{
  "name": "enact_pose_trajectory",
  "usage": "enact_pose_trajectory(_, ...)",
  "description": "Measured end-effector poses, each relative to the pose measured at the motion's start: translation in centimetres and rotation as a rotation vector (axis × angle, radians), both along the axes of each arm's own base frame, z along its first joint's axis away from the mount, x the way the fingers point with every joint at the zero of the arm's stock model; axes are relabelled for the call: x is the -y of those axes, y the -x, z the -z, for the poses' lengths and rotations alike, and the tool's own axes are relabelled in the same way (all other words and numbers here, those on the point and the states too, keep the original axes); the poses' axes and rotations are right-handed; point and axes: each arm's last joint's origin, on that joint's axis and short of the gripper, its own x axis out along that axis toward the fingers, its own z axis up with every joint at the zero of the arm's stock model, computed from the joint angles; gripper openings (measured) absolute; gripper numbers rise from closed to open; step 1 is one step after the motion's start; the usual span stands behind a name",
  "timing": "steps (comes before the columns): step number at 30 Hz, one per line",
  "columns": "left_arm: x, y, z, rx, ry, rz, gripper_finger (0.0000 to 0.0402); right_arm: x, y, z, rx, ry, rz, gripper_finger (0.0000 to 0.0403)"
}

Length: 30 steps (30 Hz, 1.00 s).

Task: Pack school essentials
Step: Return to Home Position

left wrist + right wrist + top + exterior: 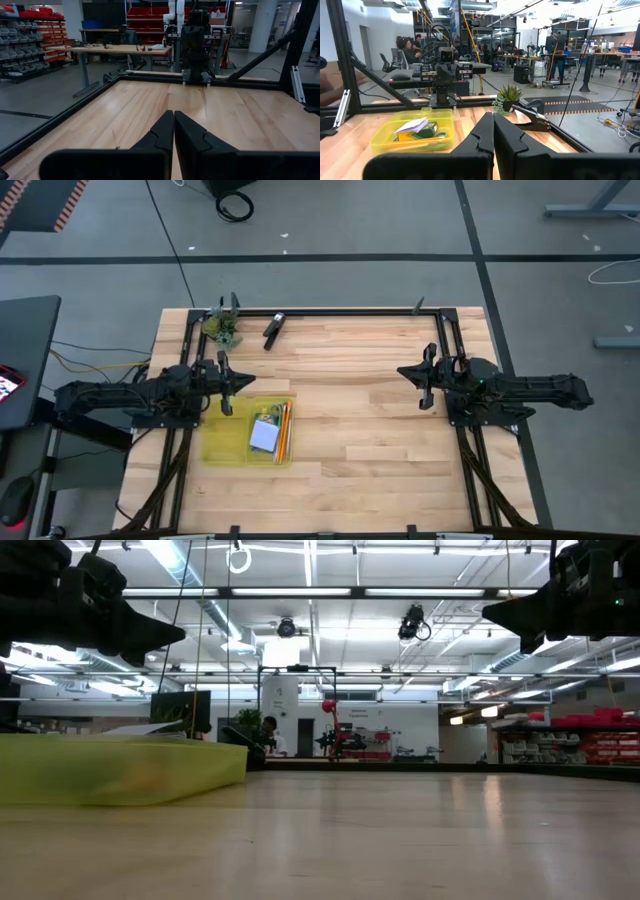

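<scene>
The left pincer hangs at the rim of the box, which lies near the tabletop's left edge. The right pincer hangs near the right edge, with bare wood between the two. In the box lie a notepad and pencils. A plant and a tool sit by the far rail.

From table height, both pincers are well above the wood. The box sits low on the left, with open tabletop to its right.

From the left wrist, the fingers press together on nothing, and clear wood runs to the frame.

From the right wrist, the fingers also meet, empty. The box lies ahead, and the plant and tool stand apart from it at the corner.
</scene>
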Motion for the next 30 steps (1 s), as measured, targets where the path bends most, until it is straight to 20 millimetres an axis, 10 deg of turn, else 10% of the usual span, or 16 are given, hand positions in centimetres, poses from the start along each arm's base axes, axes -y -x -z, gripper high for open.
enact_pose_trajectory(30,0.0,0.0,0.0,0.0,0.0,0.0,0.0029,0.0,0.0,0.0,0.0,0.0,0.0,0.001)
